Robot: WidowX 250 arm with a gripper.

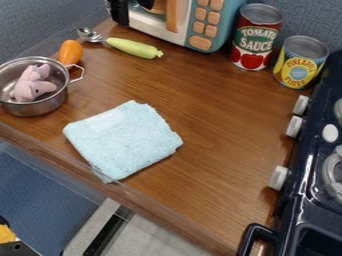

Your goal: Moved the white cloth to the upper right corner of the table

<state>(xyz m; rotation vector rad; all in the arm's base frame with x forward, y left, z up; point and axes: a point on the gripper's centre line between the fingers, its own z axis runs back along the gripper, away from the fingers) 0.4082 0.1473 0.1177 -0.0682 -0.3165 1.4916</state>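
Cloth (123,140), seemingly folded, lies apart from labelled cans (254,39).

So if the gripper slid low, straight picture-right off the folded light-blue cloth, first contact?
Likely the dark-blue toy stove or its white knobs; brown wooden counter between looks free, height unclear.
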